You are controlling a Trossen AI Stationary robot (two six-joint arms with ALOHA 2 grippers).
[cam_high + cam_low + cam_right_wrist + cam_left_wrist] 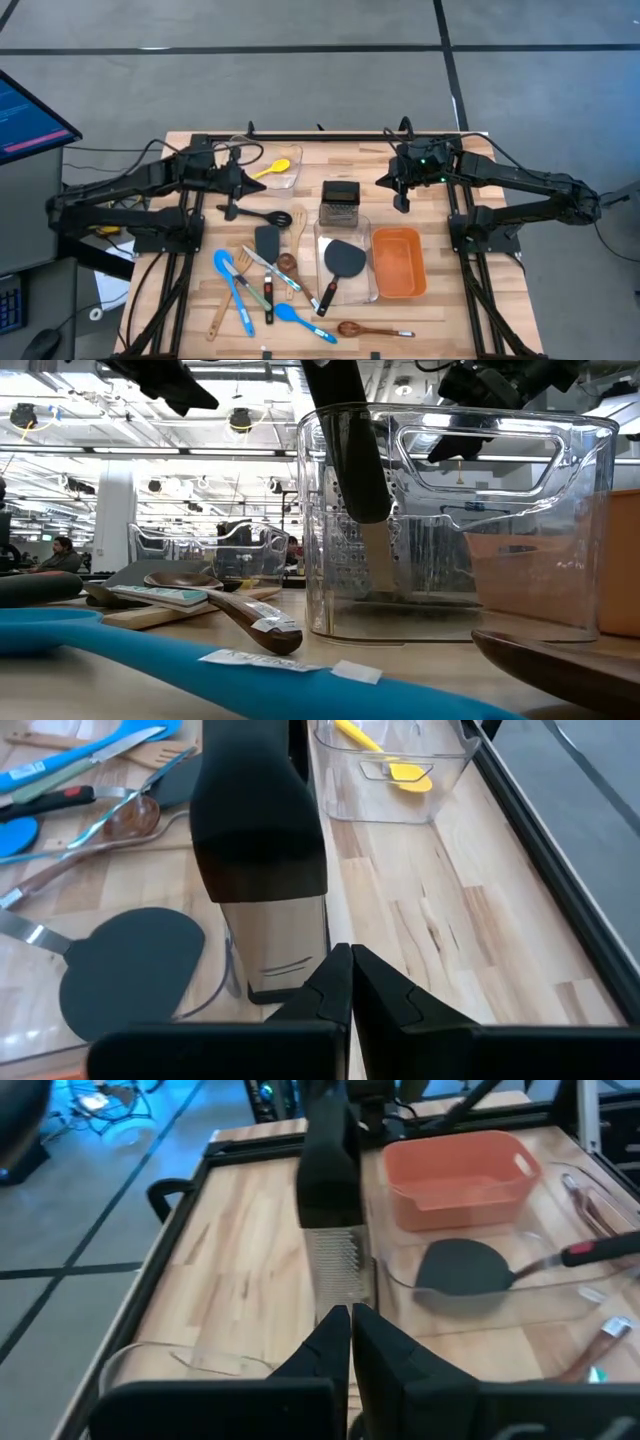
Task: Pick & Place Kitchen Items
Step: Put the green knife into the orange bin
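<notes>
**A:** Where did the left gripper (243,183) sit?

**B:** Over the table's far left part, beside the clear bin (283,166) that held the yellow spoon (272,168). Its fingers (330,1342) were pressed together with nothing between them. The box grater (341,203) stood upright well off to its right, out ahead of the fingertips in the left wrist view, not touching them.

**A:** And the right gripper (402,203)?

**B:** Over the far right part, just right of the grater, also pinched closed and empty. In the right wrist view the grater (262,855) stood close in front of its tips, black handle on top.

**A:** How did the black turner (341,266) lie?

**B:** In the large clear bin (367,290) just nearer than the grater, blade toward the far side, handle running toward the near edge and slightly left, over the bin's rim. The orange bin (398,262) was just right of that.

**A:** The loose utensils?

**B:** Spread on the wooden table (200,160) left of the clear bin. A black slotted spoon (255,214) lay crosswise, bowl to the right. The blue spoons (237,290) ran diagonally toward the near edge. A wooden spoon (371,329) lay crosswise at the near edge, bowl to the left.
</notes>
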